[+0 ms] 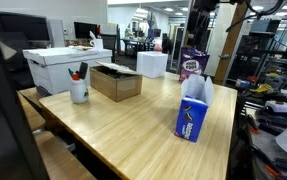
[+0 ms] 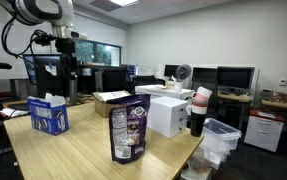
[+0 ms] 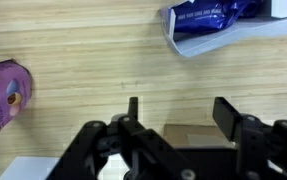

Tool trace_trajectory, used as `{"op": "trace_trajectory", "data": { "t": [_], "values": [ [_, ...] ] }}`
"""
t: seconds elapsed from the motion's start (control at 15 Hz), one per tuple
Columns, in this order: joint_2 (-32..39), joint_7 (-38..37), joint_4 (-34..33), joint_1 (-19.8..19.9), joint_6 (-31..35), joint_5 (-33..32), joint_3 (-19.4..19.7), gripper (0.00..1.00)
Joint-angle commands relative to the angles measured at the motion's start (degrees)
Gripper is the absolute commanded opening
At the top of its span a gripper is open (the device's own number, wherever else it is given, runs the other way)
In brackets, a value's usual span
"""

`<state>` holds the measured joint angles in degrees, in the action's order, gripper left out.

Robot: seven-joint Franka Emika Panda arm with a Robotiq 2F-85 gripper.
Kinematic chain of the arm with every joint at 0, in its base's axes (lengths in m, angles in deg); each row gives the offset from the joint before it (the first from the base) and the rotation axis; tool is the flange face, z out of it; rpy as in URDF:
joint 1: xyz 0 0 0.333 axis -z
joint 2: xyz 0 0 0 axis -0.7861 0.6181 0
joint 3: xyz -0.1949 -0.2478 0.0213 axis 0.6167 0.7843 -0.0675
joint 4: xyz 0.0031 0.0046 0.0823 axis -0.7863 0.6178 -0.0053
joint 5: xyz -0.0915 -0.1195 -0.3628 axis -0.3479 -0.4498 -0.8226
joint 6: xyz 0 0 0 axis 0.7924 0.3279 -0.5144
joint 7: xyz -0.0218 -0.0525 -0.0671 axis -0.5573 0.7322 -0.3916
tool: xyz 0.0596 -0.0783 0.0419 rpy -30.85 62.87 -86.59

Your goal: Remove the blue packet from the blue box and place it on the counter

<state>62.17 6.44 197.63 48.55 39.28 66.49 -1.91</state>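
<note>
The blue box (image 1: 193, 112) stands upright on the light-wood counter (image 1: 133, 125) with its white flaps open; it also shows in an exterior view (image 2: 48, 114). In the wrist view the blue box (image 3: 188, 45) lies at the top right, and a glossy blue packet (image 3: 223, 14) with white print shows in its mouth. The packet is hidden in both exterior views. My gripper (image 3: 180, 110) is open and empty, high above the counter (image 3: 103, 50), apart from the box. It hangs from the arm at the upper left in an exterior view (image 2: 66, 47).
A purple snack bag (image 2: 128, 128) stands on the counter, also at the wrist view's left edge (image 3: 3, 95). A brown cardboard box (image 1: 116, 82), a white cup with pens (image 1: 79, 91) and a small white box (image 1: 151, 63) stand there too, and a white storage box stands behind the counter.
</note>
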Motion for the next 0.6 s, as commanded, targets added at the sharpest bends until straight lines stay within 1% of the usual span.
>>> {"op": "trace_trajectory", "data": {
  "t": [0.0,0.07,0.13,0.2,0.33,0.4,0.47,0.53],
  "values": [
    [-3.67,2.44,3.53,-1.36,-1.69,3.02,-1.29,0.99],
    [-4.06,2.63,3.96,-1.92,-2.35,3.71,-1.52,1.00],
    [-5.16,4.33,5.77,-3.16,-1.16,5.18,-1.58,1.00],
    [-5.20,5.93,6.42,-3.43,-0.50,5.49,-1.40,1.00],
    [-5.06,13.37,7.67,-5.10,-1.31,7.83,-0.11,1.00],
    [-4.70,14.92,7.31,-5.06,-2.03,7.40,-0.03,1.00],
    [-4.45,15.84,7.22,-4.67,-2.21,6.54,-0.07,1.00],
    [-3.73,12.43,6.40,-3.90,-1.68,6.21,-1.28,1.00]
  ]
}}
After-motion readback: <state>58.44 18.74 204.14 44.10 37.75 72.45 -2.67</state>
